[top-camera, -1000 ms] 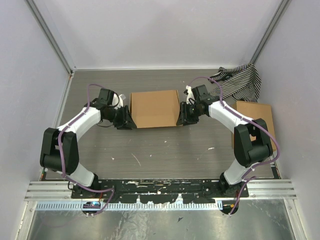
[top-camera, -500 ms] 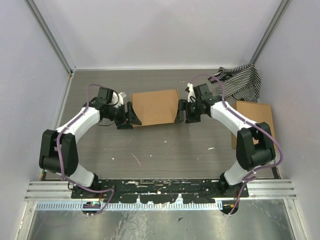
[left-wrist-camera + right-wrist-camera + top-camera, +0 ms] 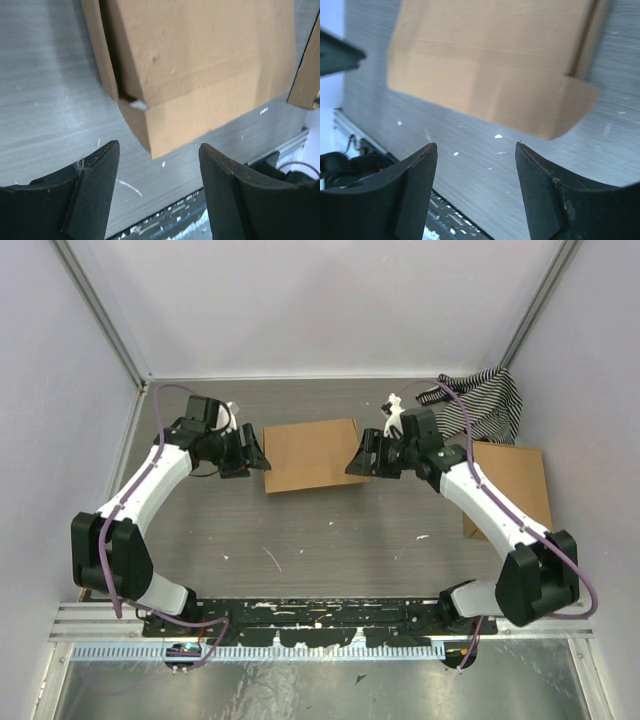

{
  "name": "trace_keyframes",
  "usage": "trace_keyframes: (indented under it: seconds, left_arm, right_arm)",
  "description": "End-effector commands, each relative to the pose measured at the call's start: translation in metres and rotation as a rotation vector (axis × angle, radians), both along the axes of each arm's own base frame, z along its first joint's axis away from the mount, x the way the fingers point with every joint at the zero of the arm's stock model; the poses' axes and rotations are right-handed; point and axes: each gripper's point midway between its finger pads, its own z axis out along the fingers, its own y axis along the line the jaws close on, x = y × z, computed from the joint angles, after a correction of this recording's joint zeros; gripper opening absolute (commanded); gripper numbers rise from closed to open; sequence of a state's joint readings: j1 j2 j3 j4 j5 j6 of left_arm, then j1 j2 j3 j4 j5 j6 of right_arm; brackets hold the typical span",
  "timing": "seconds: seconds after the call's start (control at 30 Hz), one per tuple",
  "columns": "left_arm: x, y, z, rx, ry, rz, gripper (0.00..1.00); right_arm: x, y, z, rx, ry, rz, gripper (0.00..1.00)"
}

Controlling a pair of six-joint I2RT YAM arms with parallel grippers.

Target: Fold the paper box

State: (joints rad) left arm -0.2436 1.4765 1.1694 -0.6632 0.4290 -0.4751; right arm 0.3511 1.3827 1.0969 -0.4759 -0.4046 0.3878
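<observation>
The paper box (image 3: 310, 455) lies with its lid folded over but its front flap still untucked, flat on the grey table (image 3: 330, 530), about midway between the 2 arms and toward the far side. Its long axis runs left to right across the table, turned slightly so that the right end sits a little farther from the arm bases than the left. Its broad plain top faces up. The left gripper (image 3: 255, 452) is level with the box's left short end, jaws spread wide and empty, fingertips aimed at that end and just beside it. The right gripper (image 3: 360, 460) faces the right short end in the same way, jaws wide and holding nothing. From the left wrist, the near corner of the box (image 3: 200, 60) shows a rounded tab and a dark slit along the side wall, beyond the parted fingers (image 3: 95, 185). From the right wrist, the box (image 3: 490, 65) shows a rounded flap at its corner. A larger cardboard box (image 3: 510, 480) and a striped cloth (image 3: 480, 405) lie off to the right.
</observation>
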Motion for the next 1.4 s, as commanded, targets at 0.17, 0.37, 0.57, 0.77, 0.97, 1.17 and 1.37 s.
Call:
trace_keyframes:
  seconds: [0.17, 0.37, 0.57, 0.77, 0.97, 1.17, 1.37]
  left_arm:
    - [0.084, -0.01, 0.021, 0.005, -0.188, 0.043, 0.69]
    - [0.107, -0.022, -0.001, 0.0, -0.196, 0.022, 0.68]
    - [0.105, -0.039, -0.02, 0.01, -0.198, -0.024, 0.67]
    - [0.099, -0.041, -0.029, 0.037, -0.183, -0.059, 0.66]
    - [0.091, -0.034, -0.045, 0.083, -0.146, -0.067, 0.65]
    - [0.09, -0.033, -0.058, 0.099, -0.12, -0.071, 0.65]
    - [0.096, -0.035, -0.061, 0.1, -0.123, -0.079, 0.64]
  right_arm:
    - [-0.046, 0.083, 0.02, 0.247, -0.053, 0.114, 0.69]
    - [-0.039, 0.099, -0.008, 0.276, -0.032, 0.017, 0.69]
    - [-0.015, 0.105, -0.026, 0.285, -0.054, -0.08, 0.7]
    - [0.006, 0.113, -0.022, 0.312, -0.087, -0.127, 0.72]
    - [0.017, 0.122, 0.007, 0.363, -0.135, -0.117, 0.72]
    - [0.021, 0.125, 0.031, 0.377, -0.188, -0.096, 0.72]
    - [0.028, 0.132, 0.032, 0.366, -0.184, -0.079, 0.73]
